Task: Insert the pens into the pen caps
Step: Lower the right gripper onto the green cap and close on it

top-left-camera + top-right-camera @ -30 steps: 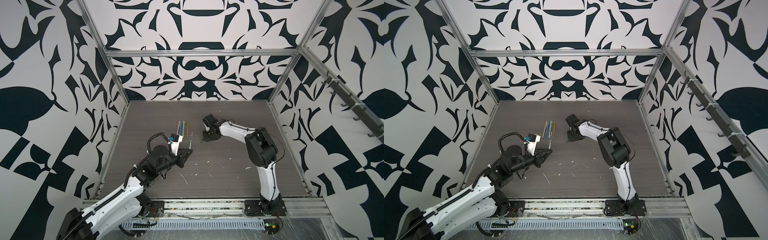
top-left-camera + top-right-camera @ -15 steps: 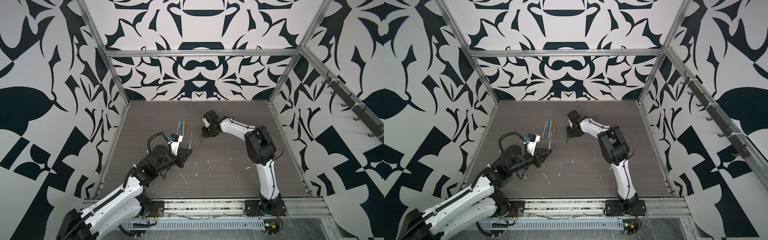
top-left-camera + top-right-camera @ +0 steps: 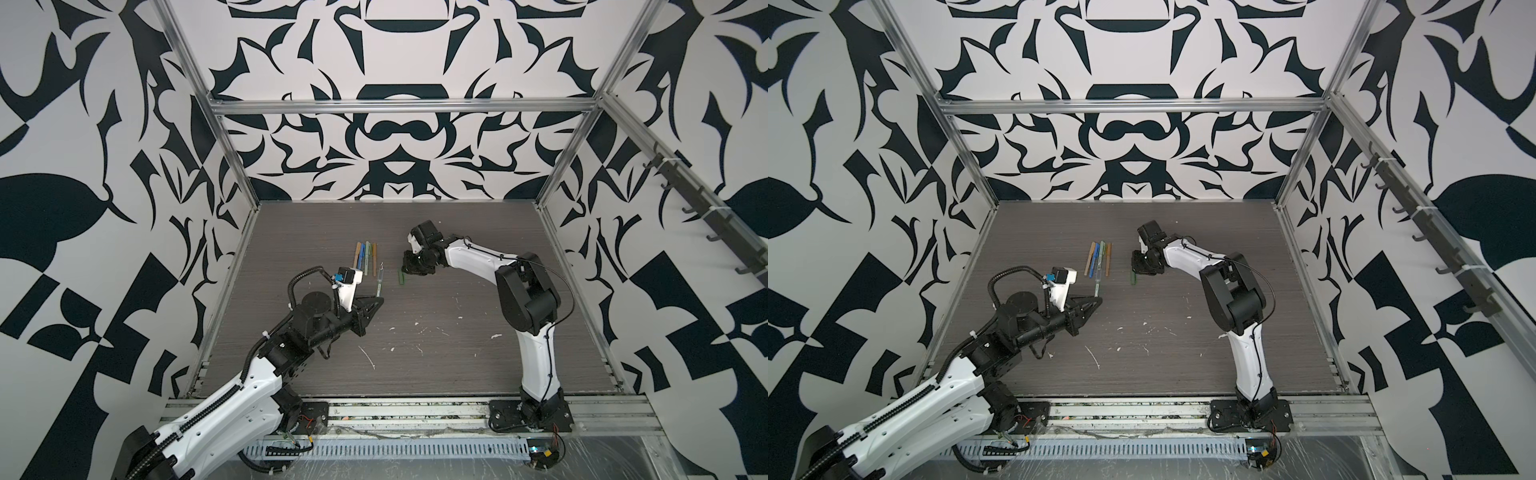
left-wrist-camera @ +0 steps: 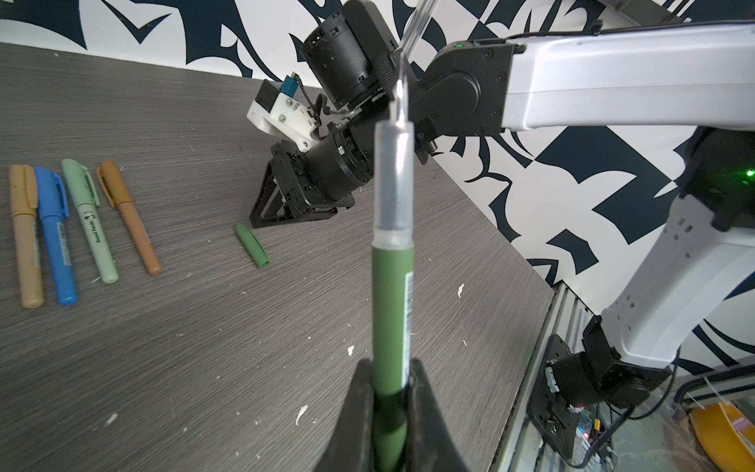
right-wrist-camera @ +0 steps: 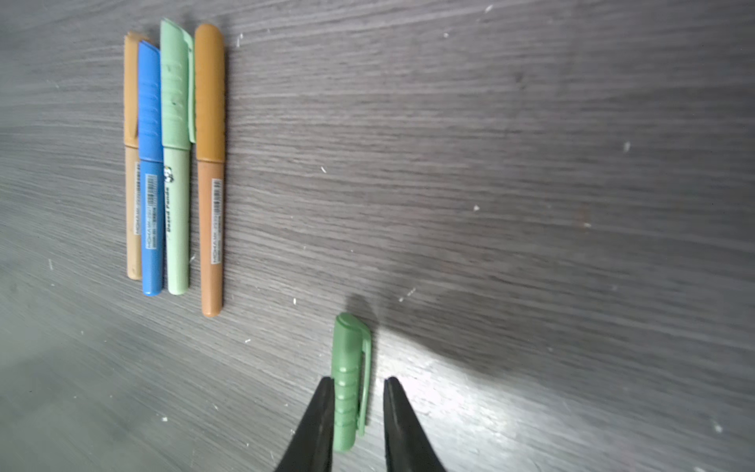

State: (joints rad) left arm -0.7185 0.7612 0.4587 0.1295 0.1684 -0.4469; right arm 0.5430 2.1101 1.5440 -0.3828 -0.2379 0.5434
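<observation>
My left gripper (image 4: 393,367) is shut on the dark green pen (image 4: 391,294), held above the table with its clear neck and shiny tip pointing away. Both top views show it too: left gripper (image 3: 377,300), pen (image 3: 1097,286). The dark green pen cap (image 5: 347,376) lies flat on the table. My right gripper (image 5: 359,380) hovers just above the cap, not yet around it; neither finger touches the cap. In a top view the cap (image 3: 401,277) sticks out toward the left arm from under the right gripper (image 3: 409,270).
Several capped pens lie side by side at the back left of the cap: tan (image 5: 131,204), blue (image 5: 150,184), pale green (image 5: 176,184), ochre-brown (image 5: 210,184). White flecks (image 3: 368,357) dot the dark wood table. Patterned walls and metal rails enclose the table.
The right gripper's jaws have narrowed above the dark green cap and the wrist has shifted slightly over it. The left arm and its pen have not moved.
</observation>
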